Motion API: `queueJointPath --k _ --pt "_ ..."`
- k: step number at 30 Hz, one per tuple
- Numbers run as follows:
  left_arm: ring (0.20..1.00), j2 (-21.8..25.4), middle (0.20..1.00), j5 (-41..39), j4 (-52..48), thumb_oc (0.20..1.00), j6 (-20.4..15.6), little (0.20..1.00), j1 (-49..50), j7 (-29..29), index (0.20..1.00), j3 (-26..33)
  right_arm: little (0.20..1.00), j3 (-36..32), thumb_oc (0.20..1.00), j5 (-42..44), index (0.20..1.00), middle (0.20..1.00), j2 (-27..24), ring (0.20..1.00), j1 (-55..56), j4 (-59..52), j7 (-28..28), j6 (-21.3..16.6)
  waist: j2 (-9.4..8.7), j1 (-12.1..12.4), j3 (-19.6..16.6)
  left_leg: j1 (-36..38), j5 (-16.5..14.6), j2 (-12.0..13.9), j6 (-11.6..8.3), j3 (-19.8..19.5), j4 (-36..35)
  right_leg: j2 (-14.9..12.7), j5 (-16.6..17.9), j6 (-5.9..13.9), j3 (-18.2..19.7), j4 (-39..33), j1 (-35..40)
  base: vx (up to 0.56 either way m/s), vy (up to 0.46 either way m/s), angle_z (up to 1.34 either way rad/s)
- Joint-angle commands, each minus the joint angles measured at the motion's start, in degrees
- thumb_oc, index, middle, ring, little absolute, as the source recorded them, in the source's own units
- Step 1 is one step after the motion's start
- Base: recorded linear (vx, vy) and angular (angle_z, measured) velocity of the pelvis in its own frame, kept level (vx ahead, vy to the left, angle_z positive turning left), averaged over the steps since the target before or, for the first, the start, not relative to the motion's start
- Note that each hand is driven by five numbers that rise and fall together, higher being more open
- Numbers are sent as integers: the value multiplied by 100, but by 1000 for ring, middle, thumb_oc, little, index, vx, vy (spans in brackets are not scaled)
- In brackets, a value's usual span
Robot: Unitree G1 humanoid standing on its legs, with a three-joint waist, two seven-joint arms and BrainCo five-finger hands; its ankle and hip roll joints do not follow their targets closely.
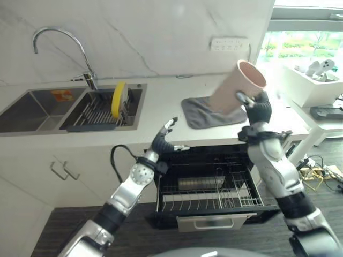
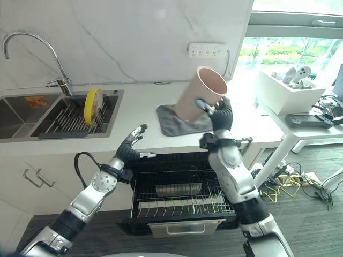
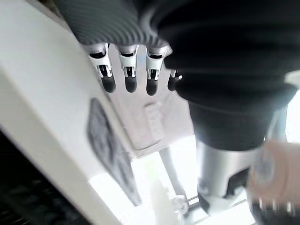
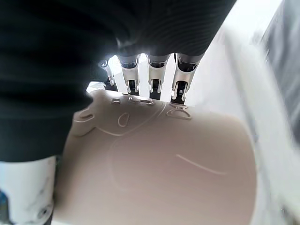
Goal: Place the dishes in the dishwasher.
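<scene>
Setting: white kitchen counter [image 1: 161, 115], sink [image 1: 32, 110] at 9 o'clock, open dishwasher rack [image 1: 214, 195] at 6 o'clock.
Right hand [image 1: 261, 107]: curled round a beige cup [image 1: 236, 88], raised over the grey mat [image 1: 206, 113].
Left hand [image 1: 165, 140]: fingers straight, empty, by the rack.
Progress: cup not racked; yellow plate [image 1: 118, 99] waiting in the sink rack.
Cup axis: tilted, mouth toward 1 o'clock.

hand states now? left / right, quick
Left hand: open, fingers relaxed, holding nothing, raised in front of the counter edge.
Right hand: shut on the pink cup, held tilted in the air above the grey mat.
</scene>
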Motion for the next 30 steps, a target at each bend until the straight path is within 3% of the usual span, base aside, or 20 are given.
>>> queueJointPath --k 1,6,8,14,15,16,21,25,30 --pt "1000 322 1000 290 -214 1000 -501 1000 -286 -648 1000 45 200 -277 200 199 200 200 -107 200 -251 -354 379 -423 -120 -76 -16 95 -229 63 72 -109 8 -179 -33 65 307 21 37 43 -19 -6" --pt "1000 753 1000 537 -458 1000 -465 1000 -30 -1624 1000 -169 200 -326 200 387 200 200 -235 200 257 -102 830 -500 -51 -165 74 64 -205 95 69 -16 8 -207 -12 115 362 21 -49 44 -22 -14" --pt "1000 1153 1000 564 -655 1000 -410 1000 30 -2449 1000 -427 200 -204 200 404 200 200 -341 200 397 45 999 -459 30 -207 179 -11 -173 110 61 17 8 -253 7 165 381 21 -149 22 -13 -9" --pt "1000 1950 1000 536 -926 1000 -195 1000 -273 -3348 1000 -1035 200 276 200 495 200 200 -627 200 126 633 1222 -677 143 -223 517 -250 -63 102 72 24 8 -349 125 238 408 21 -419 -53 -13 -8" --pt "1000 2038 1000 602 -961 1000 -149 1000 -425 -3510 1000 -1206 200 380 200 477 200 200 -669 200 -32 792 1250 -688 163 -213 629 -332 -27 83 84 -7 8 -370 156 240 410 25 -488 -206 -51 1" --pt "1000 2176 1000 733 -965 1000 -136 1000 -774 -3749 1000 -1472 200 571 200 412 200 200 -684 200 -372 1063 1266 -782 179 -178 978 -553 43 57 101 -95 146 -421 140 226 382 236 -663 -223 -57 7" --pt "1000 2222 1000 1110 -797 1000 -139 1000 -1189 -3884 1000 -1770 200 716 200 241 200 200 -599 200 -747 1318 1236 -838 168 -131 1417 -946 30 59 91 -264 502 -447 -25 189 297 661 -922 -158 -57 14" --pt "1000 2085 1000 1575 -444 1000 -139 1000 -1540 -3370 1000 -1948 200 757 200 66 200 200 -555 200 -1046 1538 1174 -956 143 -93 1862 -1369 17 36 89 -426 855 -366 -258 58 270 1149 -1249 -179 -59 12" --pt "1000 1979 1000 1884 -291 1000 -251 1000 -1767 -3307 1000 -1967 200 690 200 -11 200 200 -537 200 -1254 1656 1150 -970 113 -57 2150 -1670 19 28 96 -444 1015 -269 -367 -58 221 1404 -1556 -156 -55 8"
